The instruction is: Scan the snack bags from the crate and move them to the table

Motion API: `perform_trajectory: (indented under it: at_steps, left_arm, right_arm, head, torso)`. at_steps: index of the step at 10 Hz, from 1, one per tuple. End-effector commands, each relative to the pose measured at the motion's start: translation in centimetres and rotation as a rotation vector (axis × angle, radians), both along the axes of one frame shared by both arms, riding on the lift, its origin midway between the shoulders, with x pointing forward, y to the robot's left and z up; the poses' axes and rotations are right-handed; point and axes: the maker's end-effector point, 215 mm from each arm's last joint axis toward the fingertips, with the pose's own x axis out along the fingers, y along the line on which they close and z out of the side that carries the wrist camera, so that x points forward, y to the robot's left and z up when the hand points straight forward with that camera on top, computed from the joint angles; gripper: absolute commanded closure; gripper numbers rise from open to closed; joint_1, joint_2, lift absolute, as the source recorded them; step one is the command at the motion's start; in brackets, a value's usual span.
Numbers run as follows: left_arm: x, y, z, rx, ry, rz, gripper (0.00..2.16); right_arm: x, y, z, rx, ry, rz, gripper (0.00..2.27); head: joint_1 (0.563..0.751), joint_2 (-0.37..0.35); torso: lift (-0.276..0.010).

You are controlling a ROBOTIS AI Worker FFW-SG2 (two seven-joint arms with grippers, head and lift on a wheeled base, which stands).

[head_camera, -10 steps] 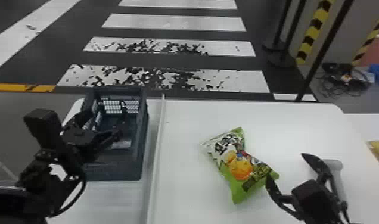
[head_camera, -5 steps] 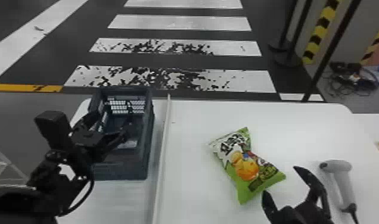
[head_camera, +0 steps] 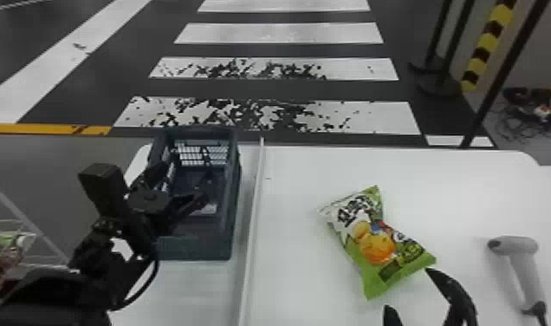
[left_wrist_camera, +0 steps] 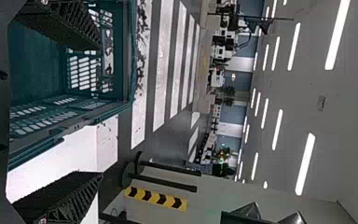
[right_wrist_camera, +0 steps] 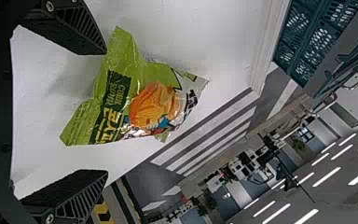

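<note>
Green and white, with glossy creases: in the head view, saw the bag (head_camera: 376, 242) lying on the white table (head_camera: 305, 173), printed face up, slantwise, bearing an orange picture and dark lettering near the white end. Found the right gripper (head_camera: 408, 288) near the green end, its two fingers well spread, clasping nothing. Spotted a grey scanner (head_camera: 515, 247) on the table, to the right of that gripper. Noted a low pale bar (head_camera: 253, 208) standing between bag and crate (head_camera: 192, 249), in the way of a straight slide across. Made out the left gripper (head_camera: 190, 175) at the crate's opening, and a wire rack (head_camera: 23, 216) with packets at the left edge. Farther off, caught striped padding (head_camera: 487, 47) and tangled cables (head_camera: 523, 119) on the floor.

In the left wrist view, saw the left gripper (left_wrist_camera: 102, 110) wide apart and empty, with the crate's lattice wall beyond.

In the right wrist view, found the right gripper (right_wrist_camera: 106, 112) wide apart too, with the bag beyond the fingertips, unheld; could not tell about any touch at the green end. Noticed print on a dark panel, in pale and yellow-green letters. Picked out the crate past the bar.
</note>
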Motion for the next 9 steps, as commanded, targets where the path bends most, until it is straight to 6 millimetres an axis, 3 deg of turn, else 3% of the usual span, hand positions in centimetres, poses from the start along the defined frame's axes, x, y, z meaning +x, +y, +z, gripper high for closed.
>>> perform_trajectory:
  at_steps: [1, 9]
  left_arm:
    - [0.0, 0.1, -0.4, 0.0, 0.006, 0.0, 0.03]
    - [-0.6, 1.0, -1.5, 0.005, 0.029, 0.005, 0.03]
  right_arm:
    - [-0.3, 0.8, -1.3, -0.041, -0.005, 0.016, 0.08]
    - [1.8, 3.7, -3.8, -0.111, 0.011, 0.038, 0.08]
  head:
    - [0.695, 0.078]
    - [0.695, 0.133]
  torso:
    - [-0.095]
    - [-0.095]
